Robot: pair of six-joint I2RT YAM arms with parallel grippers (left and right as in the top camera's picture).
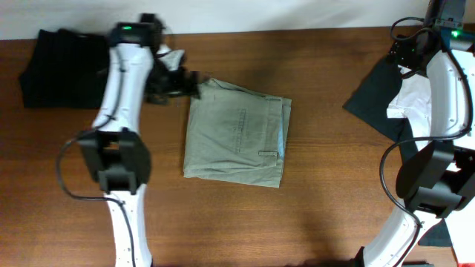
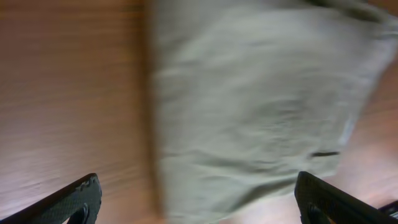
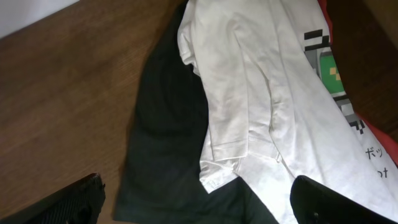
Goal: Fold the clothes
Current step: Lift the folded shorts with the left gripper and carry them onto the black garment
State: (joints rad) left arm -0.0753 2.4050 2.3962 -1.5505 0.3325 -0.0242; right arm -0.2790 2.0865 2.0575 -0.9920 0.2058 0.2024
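Note:
A folded khaki-green garment (image 1: 236, 132) lies flat at the table's middle; it fills the blurred left wrist view (image 2: 261, 106). My left gripper (image 1: 178, 80) hovers just off its upper left corner, open and empty (image 2: 199, 205). My right gripper (image 1: 407, 53) is at the far right above a pile of clothes, open and empty (image 3: 199, 205). That pile holds a black garment (image 1: 371, 100) (image 3: 168, 143) with a white shirt (image 1: 412, 96) (image 3: 261, 93) on top.
A folded black stack (image 1: 61, 68) sits at the far left back. A printed patch and a red edge (image 3: 379, 143) show beside the white shirt. Bare wooden tabletop (image 1: 319, 208) lies in front of the khaki garment.

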